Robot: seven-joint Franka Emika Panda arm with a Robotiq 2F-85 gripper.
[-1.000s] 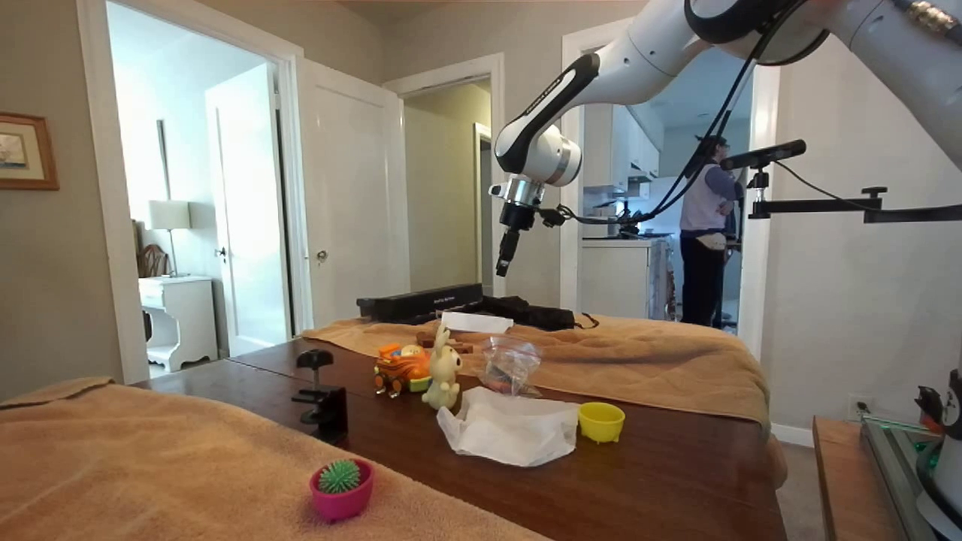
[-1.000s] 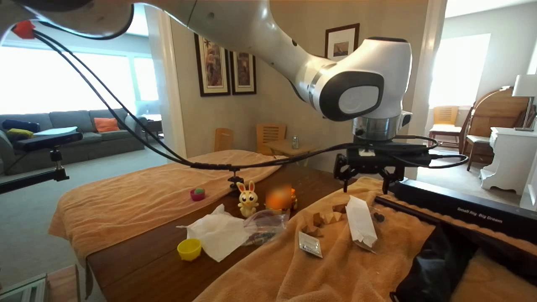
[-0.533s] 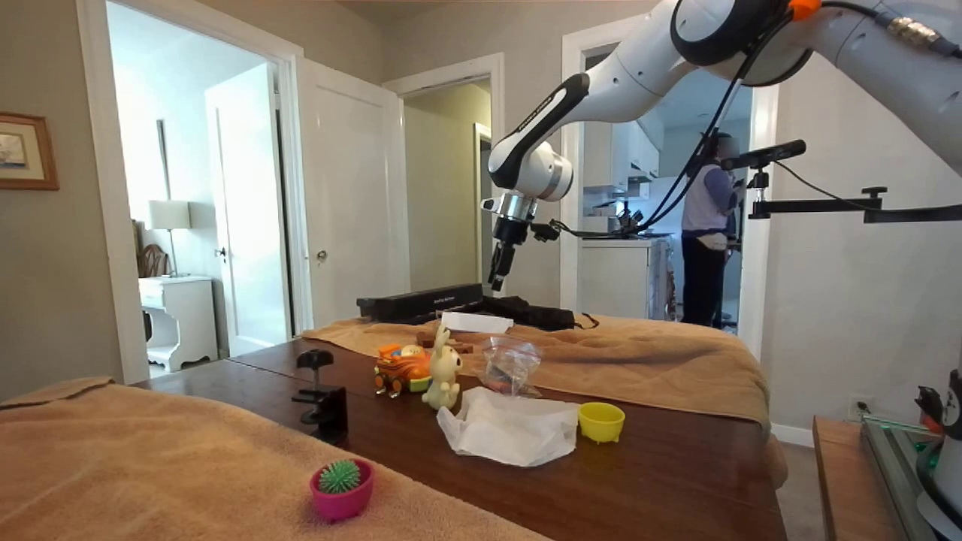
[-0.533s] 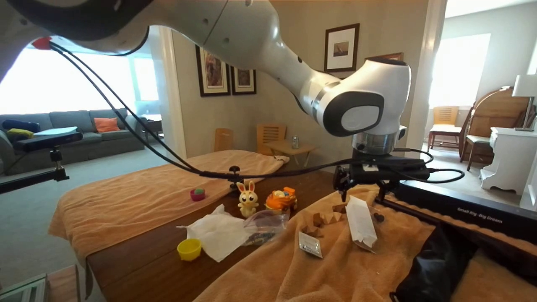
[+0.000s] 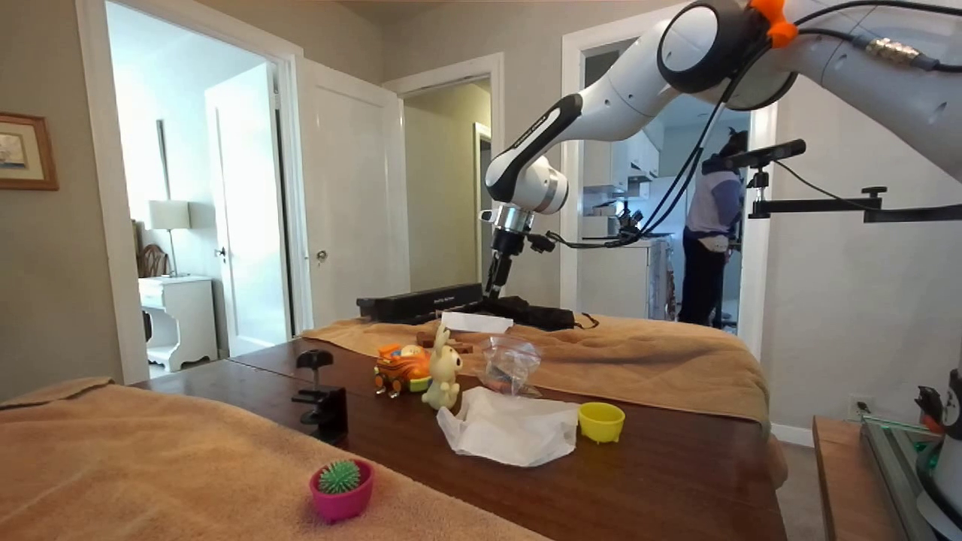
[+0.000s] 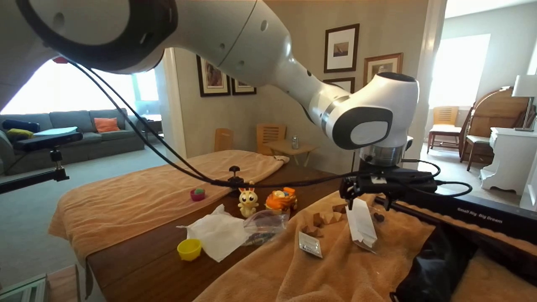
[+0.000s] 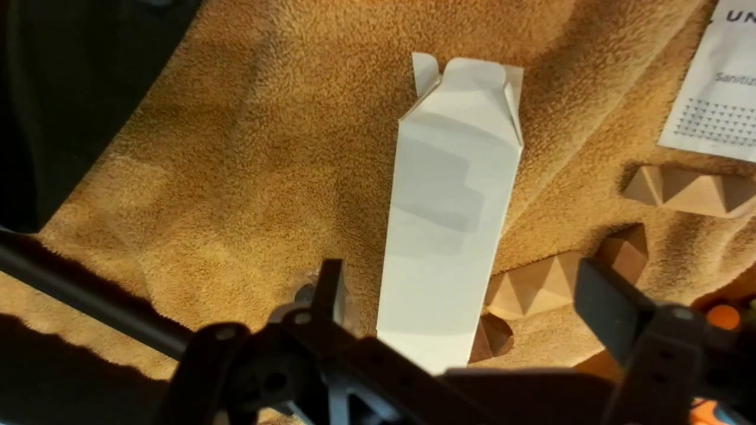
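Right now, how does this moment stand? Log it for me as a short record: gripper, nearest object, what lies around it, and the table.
Gripper: open, hanging above the white box, nothing held
Nearest object: white box lying on the tan towel, flaps jutting out at one end
Around it: brown faceted pieces, printed sachet
Table: rabbit toy upright, orange toy car, yellow cup
Second towel: pink pot holding a green spiky ball

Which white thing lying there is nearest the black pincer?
The long white cardboard box, below the open pincer; the flat white printed sachet and crumpled white paper lie farther away.
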